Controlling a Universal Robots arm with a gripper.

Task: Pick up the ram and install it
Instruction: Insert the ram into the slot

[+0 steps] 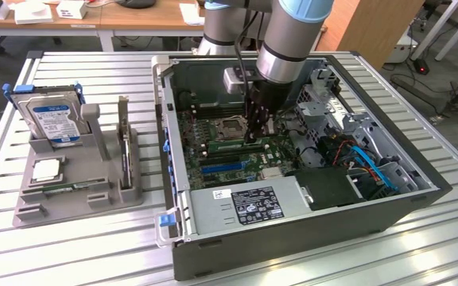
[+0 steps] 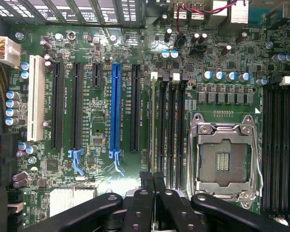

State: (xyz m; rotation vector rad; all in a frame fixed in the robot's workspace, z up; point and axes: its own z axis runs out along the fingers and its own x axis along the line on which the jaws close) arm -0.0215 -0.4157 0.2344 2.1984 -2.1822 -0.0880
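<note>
Over the green motherboard's black memory slots, the black pincer stands fingers together, beside the thin green ram stick; seating likely demands square, even downward pressure.

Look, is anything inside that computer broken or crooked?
Nothing stands out. The computer case lies open on its side, the slots on the motherboard sit straight, and the hard drive stands in its grey holder. The gripper is shut over the memory slots.
</note>
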